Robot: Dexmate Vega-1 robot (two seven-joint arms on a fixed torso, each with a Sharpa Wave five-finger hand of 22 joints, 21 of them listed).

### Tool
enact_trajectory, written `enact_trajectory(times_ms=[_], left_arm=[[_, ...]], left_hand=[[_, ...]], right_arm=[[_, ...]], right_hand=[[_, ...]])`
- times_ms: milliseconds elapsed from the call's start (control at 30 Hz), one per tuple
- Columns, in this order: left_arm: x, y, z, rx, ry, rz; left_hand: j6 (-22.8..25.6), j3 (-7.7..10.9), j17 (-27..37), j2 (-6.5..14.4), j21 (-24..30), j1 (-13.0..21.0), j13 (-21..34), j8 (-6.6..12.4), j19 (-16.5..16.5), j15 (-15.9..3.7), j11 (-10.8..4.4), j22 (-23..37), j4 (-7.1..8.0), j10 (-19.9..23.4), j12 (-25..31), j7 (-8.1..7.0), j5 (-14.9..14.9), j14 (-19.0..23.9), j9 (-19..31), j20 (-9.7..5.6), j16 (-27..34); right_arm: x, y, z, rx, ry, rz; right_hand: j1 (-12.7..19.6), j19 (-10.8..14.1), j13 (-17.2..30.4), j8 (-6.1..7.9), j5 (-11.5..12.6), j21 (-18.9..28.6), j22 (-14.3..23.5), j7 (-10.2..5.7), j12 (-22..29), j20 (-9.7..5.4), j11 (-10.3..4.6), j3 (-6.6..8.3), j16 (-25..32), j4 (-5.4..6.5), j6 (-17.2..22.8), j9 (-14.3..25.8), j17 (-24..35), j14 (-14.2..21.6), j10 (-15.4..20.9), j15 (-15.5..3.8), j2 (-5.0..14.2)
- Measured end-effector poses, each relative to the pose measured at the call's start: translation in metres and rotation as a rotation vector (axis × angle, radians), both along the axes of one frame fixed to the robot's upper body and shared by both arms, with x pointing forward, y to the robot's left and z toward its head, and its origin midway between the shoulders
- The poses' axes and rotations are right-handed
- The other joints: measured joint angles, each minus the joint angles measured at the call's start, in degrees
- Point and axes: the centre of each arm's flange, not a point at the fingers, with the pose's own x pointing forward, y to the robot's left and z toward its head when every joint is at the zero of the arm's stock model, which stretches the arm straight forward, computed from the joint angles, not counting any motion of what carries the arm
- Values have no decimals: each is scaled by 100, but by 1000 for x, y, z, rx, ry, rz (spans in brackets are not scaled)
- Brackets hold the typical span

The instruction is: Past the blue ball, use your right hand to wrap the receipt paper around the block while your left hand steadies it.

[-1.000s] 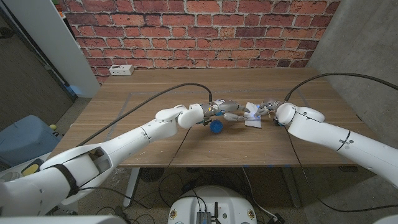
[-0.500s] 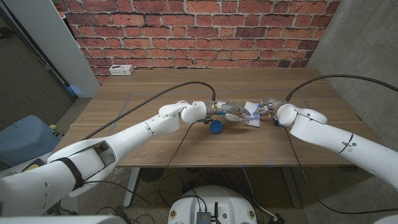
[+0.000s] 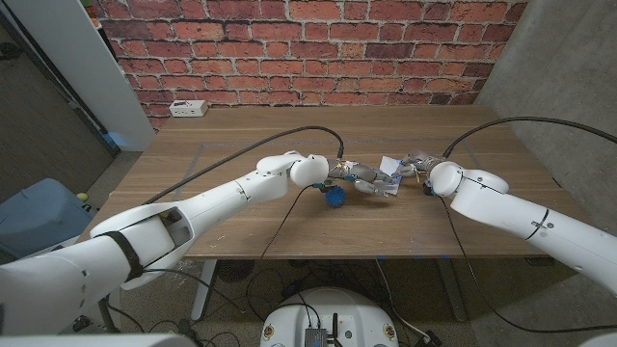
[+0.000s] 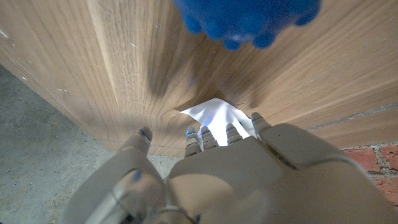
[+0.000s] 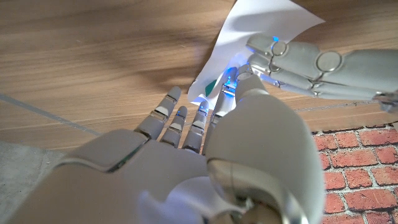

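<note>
The white receipt paper [image 3: 388, 177] lies past the blue ball [image 3: 335, 198], with one corner raised. My left hand [image 3: 362, 179] reaches over the ball, and its stretched fingers [image 5: 298, 62] rest on the paper [image 5: 261, 28]. My right hand [image 3: 415, 169] is at the paper's other side. Its thumb tip touches the paper's edge, pinching it against the fingers [image 5: 180, 118]. A small green patch [image 5: 211, 87] under the paper may be the block; the rest is hidden. In the left wrist view the ball [image 4: 249, 18] sits at the top, nearer than the paper [image 4: 214, 115].
A white power strip [image 3: 188, 109] lies at the table's far left corner, in front of the brick wall. Black cables [image 3: 280, 140] run across the table [image 3: 241, 154] to both wrists. A blue bin [image 3: 39, 217] stands on the floor to the left.
My left hand has slid to the right, farther onto the paper, and the left forearm has swung in behind it. The right hand has barely moved.
</note>
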Motion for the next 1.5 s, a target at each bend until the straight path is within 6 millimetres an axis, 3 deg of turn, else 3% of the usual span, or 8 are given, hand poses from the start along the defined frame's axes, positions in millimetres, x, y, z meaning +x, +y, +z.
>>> enact_trajectory(times_ms=[233,500,667,833,1033,1167,1333,1500], left_arm=[[2,-7,-3,52,22,19],[4,-13,-5,97,35,43],[6,-13,-5,116,42,62],[7,-14,-6,132,45,75],[8,-14,-6,144,49,83],[9,-14,-6,149,49,85],[10,-13,-6,151,50,87],[11,-13,-5,151,52,85]], left_hand=[[33,-32,26,149,7,-149,-8,53,-1,18,65,14,174,65,87,33,26,-18,0,0,46],[-63,-79,10,57,29,-241,-6,53,-23,18,155,21,221,74,91,129,26,-18,1,-21,65],[-133,-113,0,-2,28,-300,-7,52,-32,17,154,18,255,74,90,155,26,-19,1,-29,65],[-133,-152,0,-47,73,-345,-8,52,-8,-5,154,20,244,74,89,155,26,4,1,-6,65],[-133,-175,-1,-70,73,-367,-11,52,-8,-5,154,22,267,73,89,155,26,4,1,-6,64],[-132,-199,-1,-92,74,-390,-7,52,2,-5,154,23,244,73,89,155,26,4,1,3,64],[-132,-199,-1,-92,73,-390,-4,52,2,-5,154,21,244,73,88,154,26,4,1,3,64],[-181,-215,-7,-92,73,-389,-4,52,1,-30,154,17,260,74,88,120,26,29,1,2,64]], right_arm=[[1,-1,-1,2,2,-1],[2,-3,1,15,4,4],[2,-8,1,45,12,19],[3,-16,-1,126,0,63],[3,-25,-5,234,-73,109],[1,-24,-1,289,-156,146],[1,-29,3,322,-253,126],[5,-26,7,280,-298,89]], right_hand=[[0,23,0,-14,0,0,0,-22,0,23,0,-16,0,15,-23,-20,0,0,0,0,0],[29,40,1,-222,1,0,0,-11,0,192,126,-58,0,57,-423,-85,-21,0,-106,0,30],[-590,-41,1,-528,-38,-44,0,152,0,434,401,-310,-41,309,-890,-225,-27,-1,-229,0,-191],[-1051,-71,1,-892,-38,-45,0,304,0,543,596,-464,-41,483,-1488,-312,-27,108,-329,40,-186],[-677,144,2,-1379,-67,2,5,-174,22,407,507,-50,115,237,-2266,-362,-8,500,-306,-15,186],[-520,195,15,-1672,-100,46,14,-576,57,208,321,301,228,228,-2663,-392,103,549,-292,-15,340],[-452,326,15,-1708,-134,118,41,-711,125,20,163,591,370,411,-2377,-412,260,681,-161,-22,332],[-385,536,15,-1641,-177,269,67,-765,233,-125,121,690,550,448,-1928,-419,354,975,167,-30,261]])
